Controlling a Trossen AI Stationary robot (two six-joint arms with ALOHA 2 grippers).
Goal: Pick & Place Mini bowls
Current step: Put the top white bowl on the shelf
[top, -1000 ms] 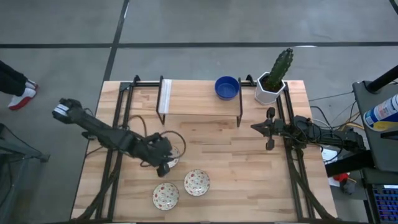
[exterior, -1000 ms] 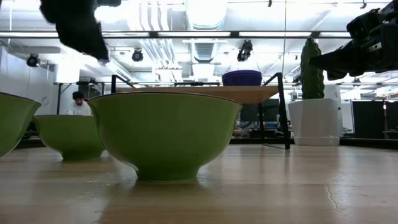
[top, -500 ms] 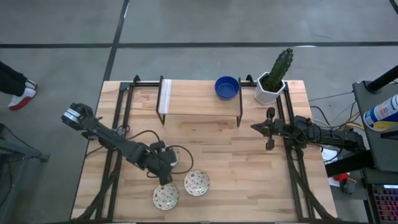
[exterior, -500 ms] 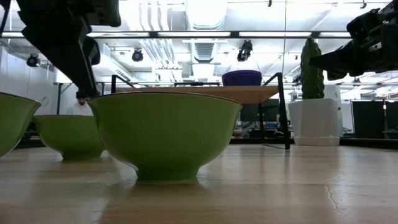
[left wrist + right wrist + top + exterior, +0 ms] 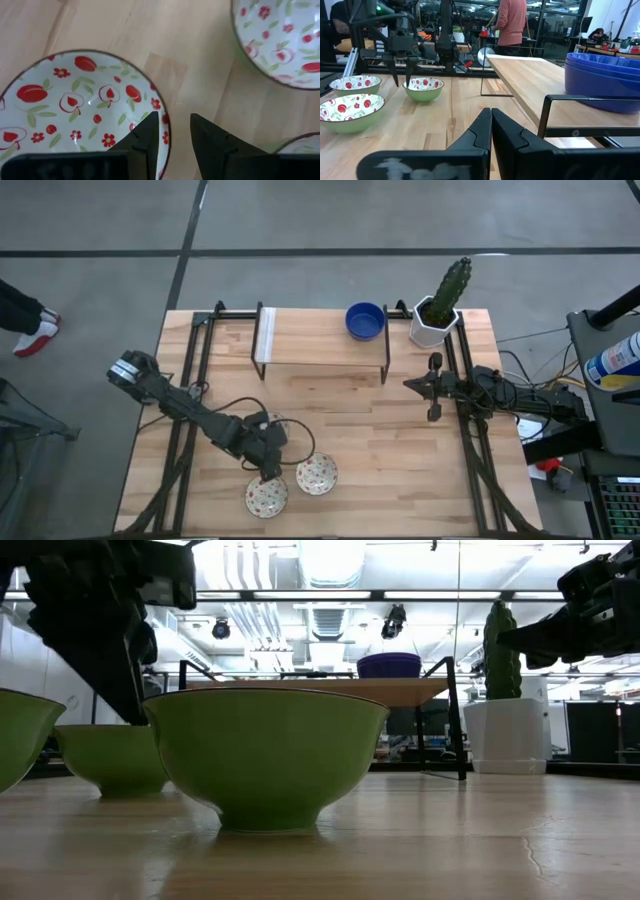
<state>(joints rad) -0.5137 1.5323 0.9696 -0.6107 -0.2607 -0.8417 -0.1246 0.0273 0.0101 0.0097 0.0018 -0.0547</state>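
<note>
Low in the lower-left of the high view, the left pincer [image 5: 268,471] hangs spread over the rim of a speckled bowl [image 5: 75,105], one finger [image 5: 145,137] inside, the other outside. Lower straight down, then pinch the wall squarely. The right pincer [image 5: 431,386] waits pressed together at mid-right.
</note>
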